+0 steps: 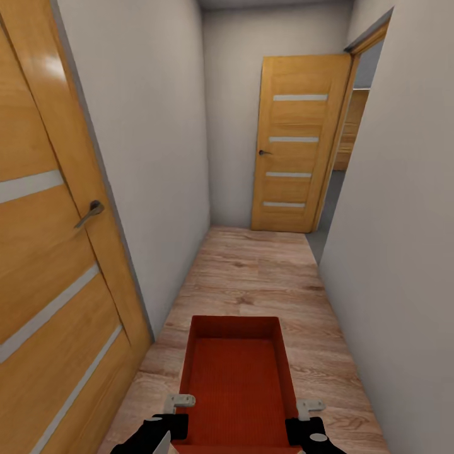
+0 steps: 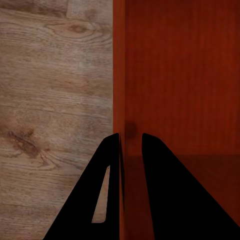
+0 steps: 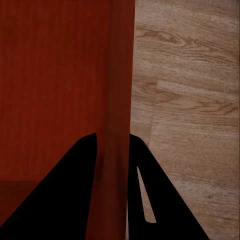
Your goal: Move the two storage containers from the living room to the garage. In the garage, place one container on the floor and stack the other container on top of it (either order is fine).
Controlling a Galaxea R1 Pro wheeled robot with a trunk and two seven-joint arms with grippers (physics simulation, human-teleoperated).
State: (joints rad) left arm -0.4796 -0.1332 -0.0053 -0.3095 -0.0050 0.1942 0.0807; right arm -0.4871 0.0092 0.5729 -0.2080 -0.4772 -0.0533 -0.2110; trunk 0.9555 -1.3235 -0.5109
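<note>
An orange-red storage container [image 1: 238, 378], lidless and ribbed inside, hangs level in front of me above a light wood-plank floor [image 1: 252, 271]. My left gripper [image 1: 173, 413] is shut on its left wall near the near corner. In the left wrist view the black fingers [image 2: 107, 165] pinch that thin wall [image 2: 119, 75] from both sides. My right gripper [image 1: 307, 417] is shut on the right wall, and its fingers [image 3: 80, 170] clamp the wall [image 3: 120, 75] in the right wrist view. The container's near edge is cut off by the picture's lower border.
I stand in a narrow corridor between white-grey walls [image 1: 157, 157]. A honey-wood door [image 1: 50, 252] with a lever handle [image 1: 91, 213] is close on my left. At the far end a second door [image 1: 299, 145] with four frosted strips stands open beside a doorway showing dark grey floor [image 1: 329, 214].
</note>
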